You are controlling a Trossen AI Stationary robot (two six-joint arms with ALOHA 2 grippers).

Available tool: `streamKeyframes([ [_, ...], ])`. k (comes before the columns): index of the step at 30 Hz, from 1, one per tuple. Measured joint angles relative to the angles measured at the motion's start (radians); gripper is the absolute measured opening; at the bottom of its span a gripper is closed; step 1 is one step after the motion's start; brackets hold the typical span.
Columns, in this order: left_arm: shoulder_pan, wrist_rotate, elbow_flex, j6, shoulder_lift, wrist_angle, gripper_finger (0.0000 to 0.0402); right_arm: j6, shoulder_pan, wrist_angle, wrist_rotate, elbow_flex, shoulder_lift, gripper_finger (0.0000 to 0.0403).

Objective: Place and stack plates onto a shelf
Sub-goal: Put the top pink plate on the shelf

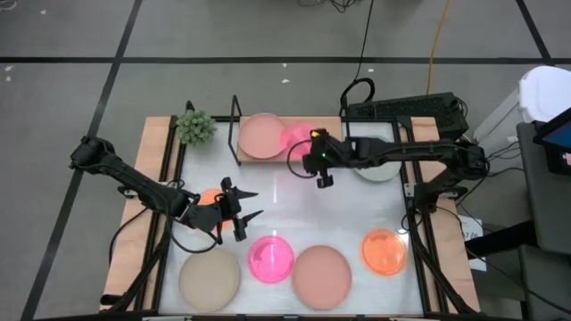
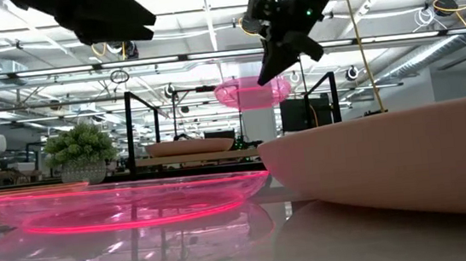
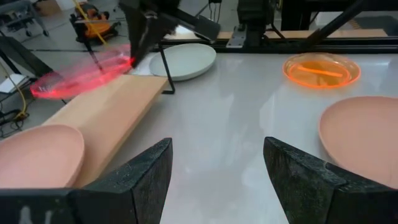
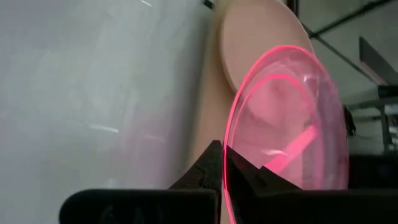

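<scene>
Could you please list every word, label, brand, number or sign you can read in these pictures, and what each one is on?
None can be read in any view.
The plates, including the hot pink plate in the right gripper, are plain.
The shelf and the white table carry no markings.
The left gripper shows no label.
Any signs in the room behind the table, in the low view, are too small to read.

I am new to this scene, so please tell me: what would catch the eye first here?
The right gripper is shut on the rim of a hot pink plate, holding it in the air over the shelf. A dusty pink plate already lies on that shelf. The left gripper hangs open above the table, near an orange plate.
</scene>
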Motion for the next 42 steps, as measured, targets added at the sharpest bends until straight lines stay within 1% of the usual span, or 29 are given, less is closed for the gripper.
streamKeyframes([
  [8, -0.003, 0.001, -0.01, -0.021, 0.0, -0.001, 0.0257, 0.03, -0.081, -0.044, 0.0, -0.001, 0.0, 0.0],
  [13, -0.007, 0.004, -0.01, -0.022, 0.0, 0.0, 0.0257, 0.059, -0.109, -0.027, -0.001, -0.042, 0.0, 0.0],
  [18, -0.007, 0.004, -0.01, -0.018, 0.0, 0.001, 0.0257, 0.06, -0.123, 0.048, 0.0, -0.115, 0.0, 0.0],
  [24, -0.007, 0.004, -0.01, -0.018, 0.0, 0.008, 0.0257, 0.043, -0.128, 0.135, -0.003, -0.168, 0.0, 0.0],
  [29, -0.007, 0.004, -0.01, -0.016, 0.0, 0.019, 0.0257, 0.044, -0.163, 0.187, -0.051, -0.205, 0.0, 0.0],
  [42, -0.007, 0.009, -0.01, -0.016, 0.0, 0.019, 0.0257, 0.053, -0.168, 0.202, -0.052, -0.211, 0.0, 0.0],
])
